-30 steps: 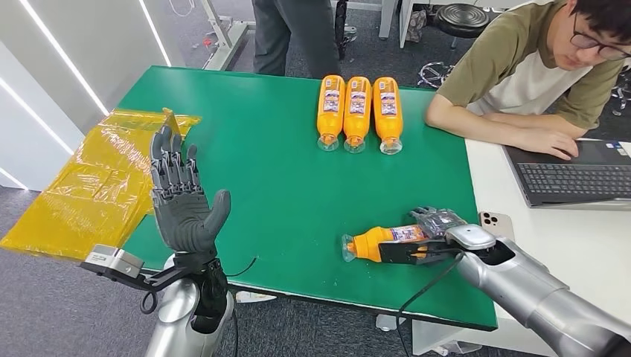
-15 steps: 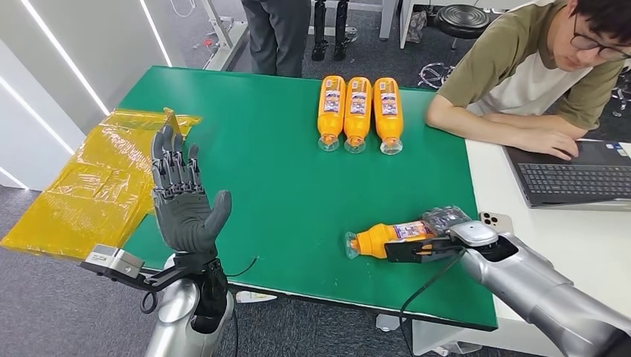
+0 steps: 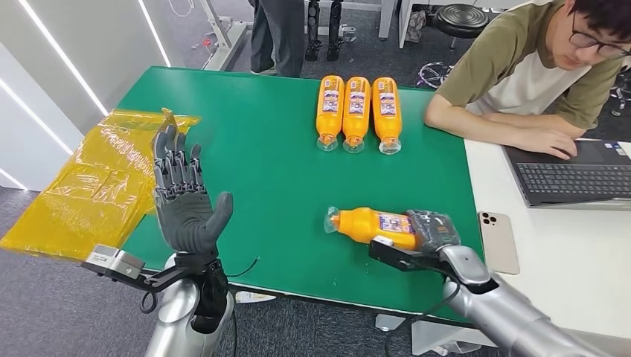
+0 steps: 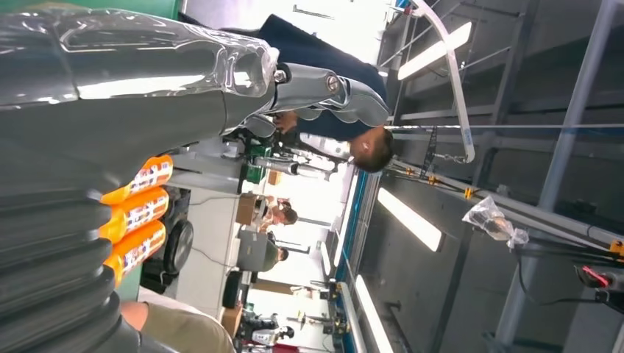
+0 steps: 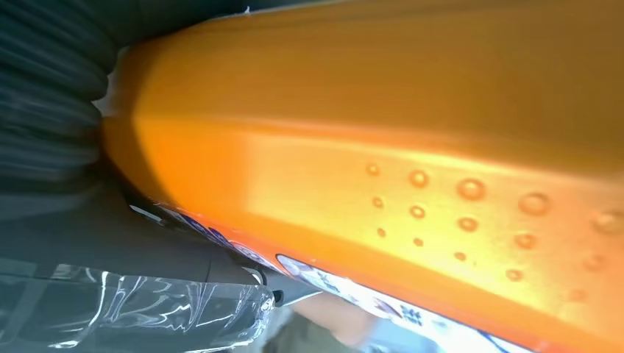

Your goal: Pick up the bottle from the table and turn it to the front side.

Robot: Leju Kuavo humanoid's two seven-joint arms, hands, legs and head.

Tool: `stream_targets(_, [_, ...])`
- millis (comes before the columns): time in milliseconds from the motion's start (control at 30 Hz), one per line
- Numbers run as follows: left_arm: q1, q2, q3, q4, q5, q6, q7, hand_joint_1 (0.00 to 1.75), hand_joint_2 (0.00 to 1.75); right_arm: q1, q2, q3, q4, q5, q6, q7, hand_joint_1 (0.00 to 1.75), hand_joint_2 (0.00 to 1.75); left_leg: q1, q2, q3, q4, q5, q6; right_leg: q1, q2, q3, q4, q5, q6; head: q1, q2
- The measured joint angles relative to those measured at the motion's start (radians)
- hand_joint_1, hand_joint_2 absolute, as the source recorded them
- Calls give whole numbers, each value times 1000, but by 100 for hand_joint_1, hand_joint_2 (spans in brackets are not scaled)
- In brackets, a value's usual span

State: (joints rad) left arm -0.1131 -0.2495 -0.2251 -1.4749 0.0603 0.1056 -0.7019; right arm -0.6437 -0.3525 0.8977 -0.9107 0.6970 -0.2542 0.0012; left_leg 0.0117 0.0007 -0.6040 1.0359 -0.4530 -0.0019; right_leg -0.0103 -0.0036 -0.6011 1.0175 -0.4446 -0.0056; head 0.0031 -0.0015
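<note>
- The right hand grips the base end of an orange bottle, which lies on its side over the near right part of the green table, cap end pointing left and label facing up. Whether it touches the table, I cannot tell.
- From the right wrist view the bottle's orange wall sits right against the hand.
- The left hand is raised at the table's near left edge, fingers up and spread, holding nothing.
- A white phone lies on the white desk just right of the held bottle.
- Yellow plastic sheeting drapes off the table's left side.
- At the far edge three orange bottles lie side by side, caps toward the robot.
- A person's arm rests by a laptop at the far right.
</note>
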Motion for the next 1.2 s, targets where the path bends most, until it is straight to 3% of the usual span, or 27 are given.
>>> stream_targets(167, [12,0,0,0,0,7,0,0,175,138,131,-157,-53,-100,-262,-172,175,175,0,-1,-2,-1,0,0,0,-1,-3,1,-1,-1,0,0])
stream_targets(367, [11,0,-2,8,13,7,0,0,175,235,256,-295,-72,-211,-412,-328,175,175,0,0,-3,-2,-1,-1,0,-1,-4,0,-3,-2,0,0])
stream_targets(500, [5,0,-19,31,47,-43,0,0,175,285,322,-352,-74,-234,-428,-371,175,175,0,0,-3,-2,-1,-2,0,0,-5,0,-3,-2,0,0])
stream_targets(700, [-11,4,-81,85,49,-134,58,0,175,323,377,-378,-78,-225,-426,-361,175,175,0,0,-3,-2,-1,-2,0,0,-5,0,-3,-2,0,0])
stream_targets(967, [-37,5,-152,188,23,-229,103,0,175,364,419,-380,-125,-134,-411,-332,175,175,0,0,-4,-2,-1,-2,0,0,-6,0,-3,-2,0,0])
stream_targets(1200, [-50,4,-166,267,23,-248,106,0,175,396,442,-380,-199,-42,-382,-316,175,175,0,0,-4,-2,-1,-2,0,1,-7,0,-3,-2,0,0])
